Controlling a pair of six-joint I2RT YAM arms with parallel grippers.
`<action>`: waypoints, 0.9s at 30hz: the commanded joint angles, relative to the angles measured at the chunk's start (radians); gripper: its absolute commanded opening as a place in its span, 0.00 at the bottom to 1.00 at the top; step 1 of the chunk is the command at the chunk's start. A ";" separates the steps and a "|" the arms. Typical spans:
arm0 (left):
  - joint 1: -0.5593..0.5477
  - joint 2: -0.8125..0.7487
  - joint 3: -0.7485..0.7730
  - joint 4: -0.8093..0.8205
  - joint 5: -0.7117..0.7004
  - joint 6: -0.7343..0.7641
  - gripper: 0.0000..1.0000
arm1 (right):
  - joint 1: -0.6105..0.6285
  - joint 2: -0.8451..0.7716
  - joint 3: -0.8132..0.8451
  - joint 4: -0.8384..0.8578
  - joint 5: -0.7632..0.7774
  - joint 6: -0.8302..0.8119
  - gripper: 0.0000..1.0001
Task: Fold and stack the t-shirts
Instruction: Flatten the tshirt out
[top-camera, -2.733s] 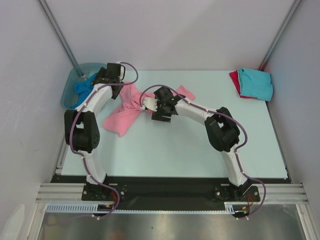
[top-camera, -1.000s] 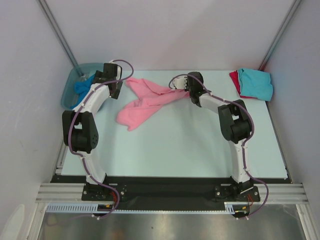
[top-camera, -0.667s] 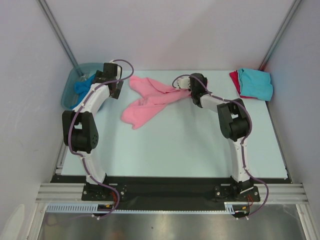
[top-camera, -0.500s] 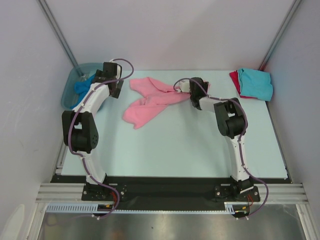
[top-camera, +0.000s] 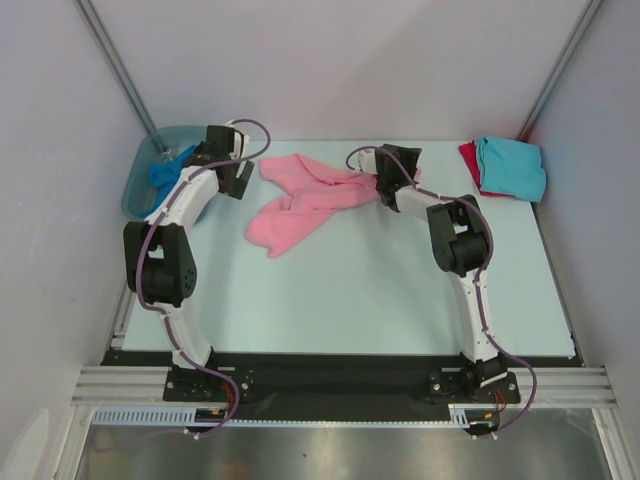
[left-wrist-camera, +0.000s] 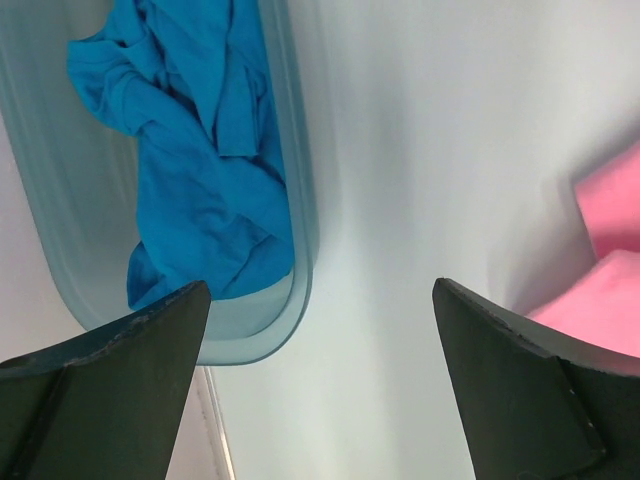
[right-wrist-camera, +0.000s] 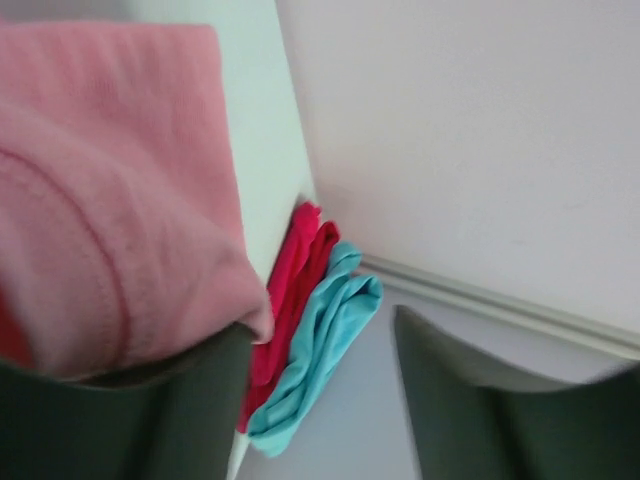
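1. Two arms stood bolted at the near edge of a pale table (top-camera: 350, 300) and reached toward its far edge.
2. A large light pink t-shirt (top-camera: 300, 195) lay unfolded and crumpled on the far half of the table, left of centre. It stretched as a long band from a lump nearer the arms across to the right.
3. The right gripper (right-wrist-camera: 322, 325) sat at the right end of the pink t-shirt. Its fingers stood apart with an empty gap between them, and pink cloth lay draped over one finger.
4. The left gripper (left-wrist-camera: 320, 300) hung near the far left corner, just left of the pink t-shirt. Its fingers were spread wide, with nothing between them.
5. A translucent grey-blue tub (left-wrist-camera: 300, 200) sat at the far left corner, beside the left gripper. A bright blue t-shirt (left-wrist-camera: 200, 180) lay bunched inside it.
6. At the far right corner, a folded turquoise t-shirt (top-camera: 512, 168) rested on a red t-shirt (top-camera: 468, 160). The red one showed along the left side of the stack.
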 joint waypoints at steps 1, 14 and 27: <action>-0.008 -0.080 -0.023 0.003 0.070 0.038 1.00 | 0.000 -0.018 0.070 -0.147 0.034 0.101 0.68; -0.030 -0.146 -0.121 0.058 0.099 0.107 0.98 | 0.087 -0.064 0.515 -0.963 -0.334 0.556 0.88; -0.068 -0.220 -0.222 0.106 0.090 0.153 0.98 | 0.213 0.063 0.540 -0.832 -0.457 0.554 0.81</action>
